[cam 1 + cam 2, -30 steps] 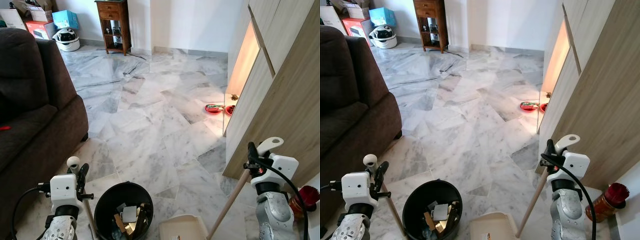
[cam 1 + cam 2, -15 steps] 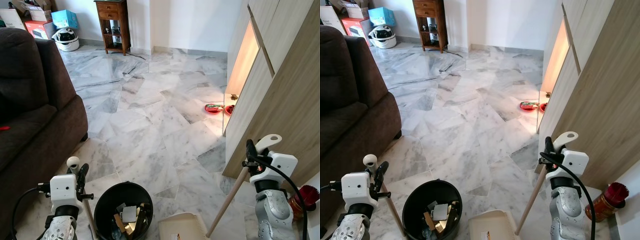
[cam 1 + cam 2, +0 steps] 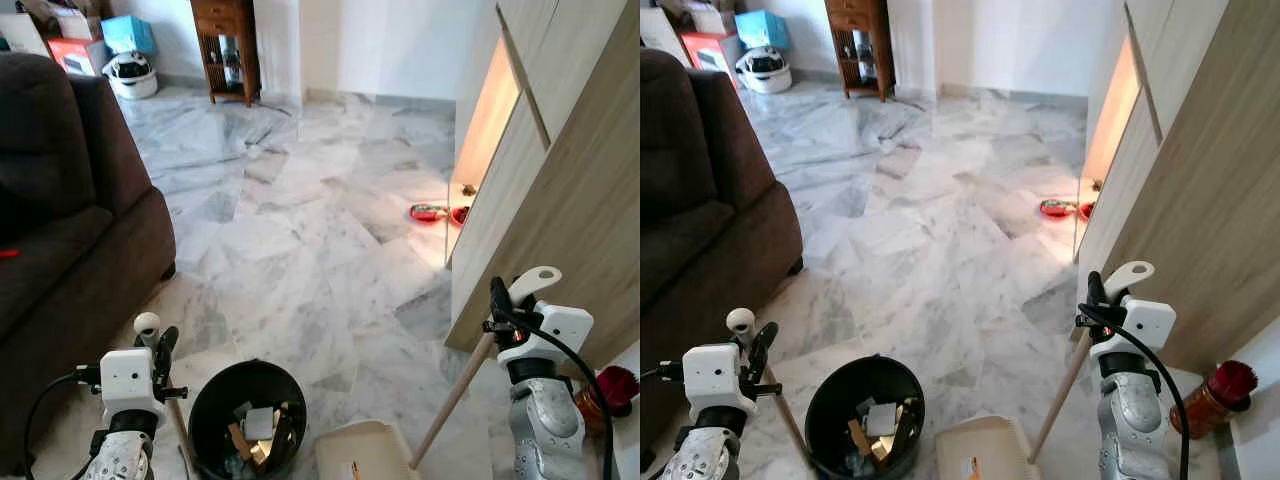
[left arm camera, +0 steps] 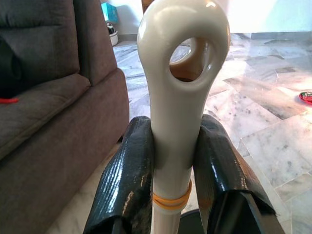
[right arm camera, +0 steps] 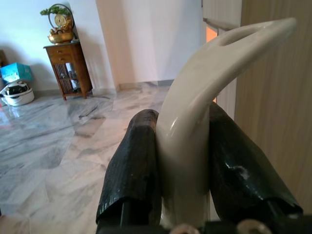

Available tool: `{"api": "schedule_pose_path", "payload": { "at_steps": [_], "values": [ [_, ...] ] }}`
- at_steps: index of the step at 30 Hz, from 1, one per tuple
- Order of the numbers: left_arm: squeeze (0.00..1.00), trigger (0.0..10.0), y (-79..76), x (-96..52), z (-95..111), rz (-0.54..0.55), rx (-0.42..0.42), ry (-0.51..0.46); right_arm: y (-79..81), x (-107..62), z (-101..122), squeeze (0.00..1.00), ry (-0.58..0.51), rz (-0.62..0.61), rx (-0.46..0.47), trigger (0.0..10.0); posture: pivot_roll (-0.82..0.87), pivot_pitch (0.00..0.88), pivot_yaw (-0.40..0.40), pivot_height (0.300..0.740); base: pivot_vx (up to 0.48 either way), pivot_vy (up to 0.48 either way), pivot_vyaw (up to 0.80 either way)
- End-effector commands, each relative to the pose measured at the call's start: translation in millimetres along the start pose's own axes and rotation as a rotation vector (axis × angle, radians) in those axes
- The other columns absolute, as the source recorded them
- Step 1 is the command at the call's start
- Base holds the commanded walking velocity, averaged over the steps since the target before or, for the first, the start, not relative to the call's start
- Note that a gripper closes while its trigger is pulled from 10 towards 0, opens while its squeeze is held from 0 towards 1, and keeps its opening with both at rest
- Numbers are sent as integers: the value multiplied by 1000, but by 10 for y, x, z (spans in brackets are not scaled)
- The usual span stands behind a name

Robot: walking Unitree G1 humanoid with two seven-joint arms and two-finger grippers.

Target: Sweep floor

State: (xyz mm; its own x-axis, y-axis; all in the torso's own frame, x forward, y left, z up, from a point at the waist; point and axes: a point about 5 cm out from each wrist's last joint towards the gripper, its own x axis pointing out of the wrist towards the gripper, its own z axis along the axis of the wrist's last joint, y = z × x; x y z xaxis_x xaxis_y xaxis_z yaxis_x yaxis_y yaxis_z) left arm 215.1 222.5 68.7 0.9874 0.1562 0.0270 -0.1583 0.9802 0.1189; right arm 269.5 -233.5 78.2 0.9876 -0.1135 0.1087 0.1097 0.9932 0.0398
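Note:
My left gripper is shut on a wooden stick with a cream ring-shaped top, which runs down beside a black bin of scraps; its lower end is out of frame. My right gripper is shut on the curved cream handle of a second wooden stick. That stick slants down to a cream dustpan on the marble floor, just right of the bin. In both wrist views the black fingers press against the handles.
A dark brown sofa fills the left side. Wooden cabinet panels line the right, with red bowls on the floor by a lit gap. A wooden side table and boxes stand far back. A red-topped jar is at the right.
The whole view has tipped slightly downward. The right gripper and its stick have edged a little to the left. Both grips look unchanged.

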Motion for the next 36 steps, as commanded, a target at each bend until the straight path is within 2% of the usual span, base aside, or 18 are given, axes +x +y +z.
{"api": "schedule_pose_path", "payload": {
  "at_steps": [1, 22, 33, 36],
  "values": [
    [0, 10000, 7, 25, 116, -10, 5, -59, 5, 13, 11, 0, -16, -2, 15, 10000, 23, 0, 22, 740, -281, 0, 0],
    [0, 10000, -46, 23, 127, -23, -4, -58, 18, 48, 16, 0, -20, -1, 19, 10000, 20, 6, 19, 740, -290, 0, 0],
    [0, 10000, -21, 40, 135, -14, -2, -59, 16, 66, 3, 0, -18, -10, 27, 10000, 16, 11, 20, 740, -292, 0, 0],
    [0, 10000, -31, 61, 135, -13, -2, -59, 13, 76, -2, 0, -15, -12, 26, 10000, 14, 11, 18, 740, 0, 0, 0]
  ]
}}
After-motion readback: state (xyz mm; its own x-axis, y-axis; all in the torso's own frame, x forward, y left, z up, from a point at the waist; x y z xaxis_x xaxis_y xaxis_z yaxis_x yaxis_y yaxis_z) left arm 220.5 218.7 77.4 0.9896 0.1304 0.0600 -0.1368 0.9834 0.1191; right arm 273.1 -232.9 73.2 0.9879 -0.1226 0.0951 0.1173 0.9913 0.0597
